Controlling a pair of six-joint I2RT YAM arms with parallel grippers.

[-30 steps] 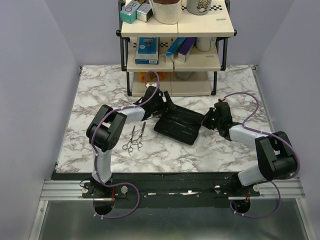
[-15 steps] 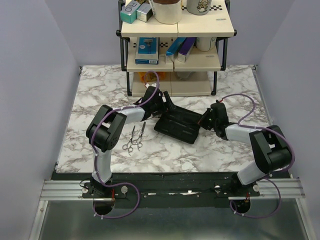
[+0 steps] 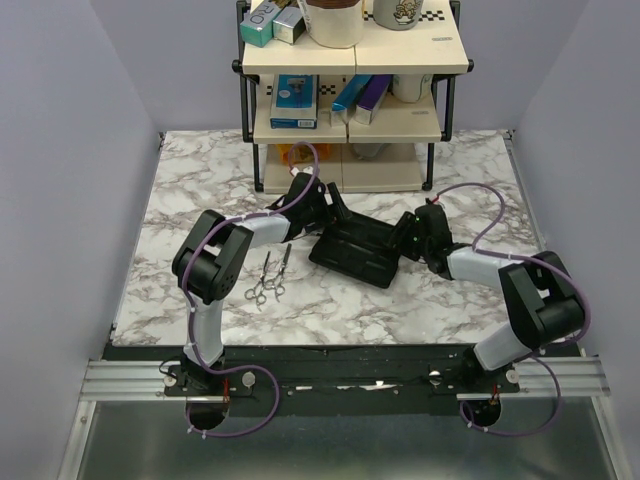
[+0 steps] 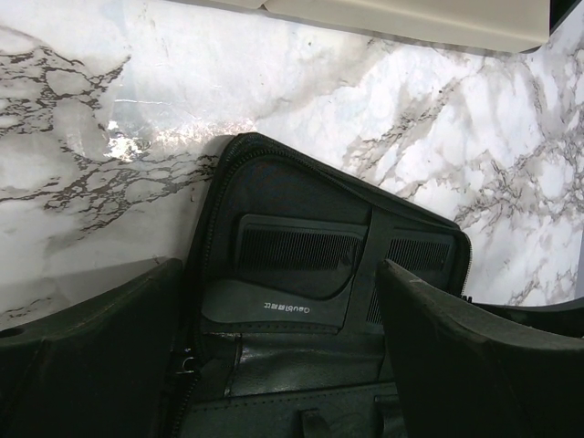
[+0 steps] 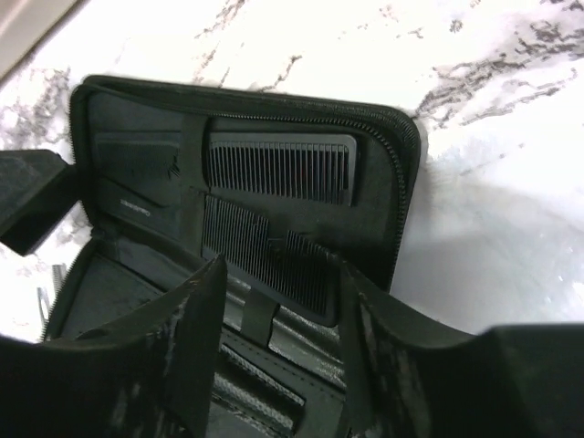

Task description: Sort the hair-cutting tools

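A black pouch [image 3: 352,252] lies open mid-table. Two black combs sit in its end pocket: a wider one [image 5: 278,171] and a narrower one [image 5: 269,255] under a strap; they also show as the wider comb [image 4: 297,248] and the other comb [image 4: 415,255]. My right gripper [image 5: 278,319] stands open just above the narrower comb, at the pouch's right end [image 3: 408,235], holding nothing. My left gripper [image 4: 283,365] is wide open over the pouch's far-left end [image 3: 325,207]. Silver scissors [image 3: 268,278] lie on the marble left of the pouch.
A shelf rack [image 3: 350,125] stands at the back of the table, with a blue box [image 3: 293,100] and a purple box [image 3: 372,97] on its middle shelf and mugs on top. Grey walls close in both sides.
My right gripper has opened from shut and shifted slightly left over the pouch's right end. The left arm, pouch and scissors have not moved.
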